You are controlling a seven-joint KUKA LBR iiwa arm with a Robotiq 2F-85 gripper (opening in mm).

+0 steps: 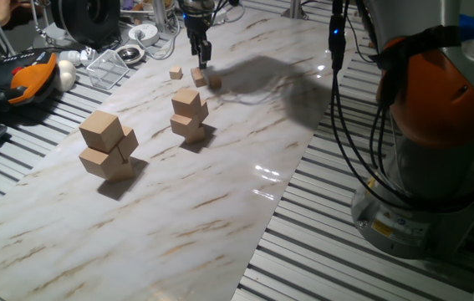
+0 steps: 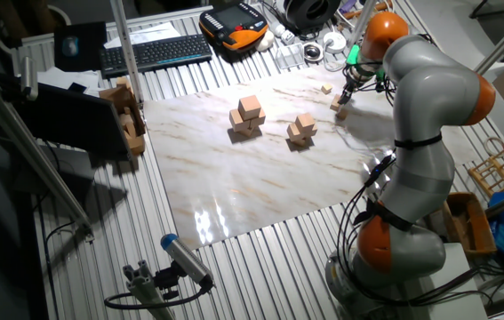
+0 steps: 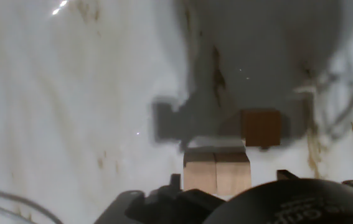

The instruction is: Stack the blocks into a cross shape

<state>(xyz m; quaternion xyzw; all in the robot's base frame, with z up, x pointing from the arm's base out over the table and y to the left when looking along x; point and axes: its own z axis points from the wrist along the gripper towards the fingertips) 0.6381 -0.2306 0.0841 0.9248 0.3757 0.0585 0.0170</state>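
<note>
Two stacks of tan cubes, large (image 1: 107,146) and medium (image 1: 189,115), stand near each other on a marble-patterned board (image 1: 178,217) laid over a slatted table (image 1: 320,259), with a keyboard (image 2: 156,52) and an orange-and-black pendant (image 2: 234,24) beyond.

Arm reaches from its grey base at the tabletop (image 2: 234,191) edge out over the far end of the slab. Orange joint bands show at base, elbow and shoulder; cables run down alongside the links. Wrist bent so the last link points straight down.

Hand (image 1: 203,60) hangs vertical, dark fingers aimed at the surface, tips above it, not touching. In the other fixed view the hand (image 2: 344,98) appears small, below the upper orange joint. Finger gap unreadable in every view; hand view shows dark housing at the bottom edge and tan cubes beyond it.
</note>
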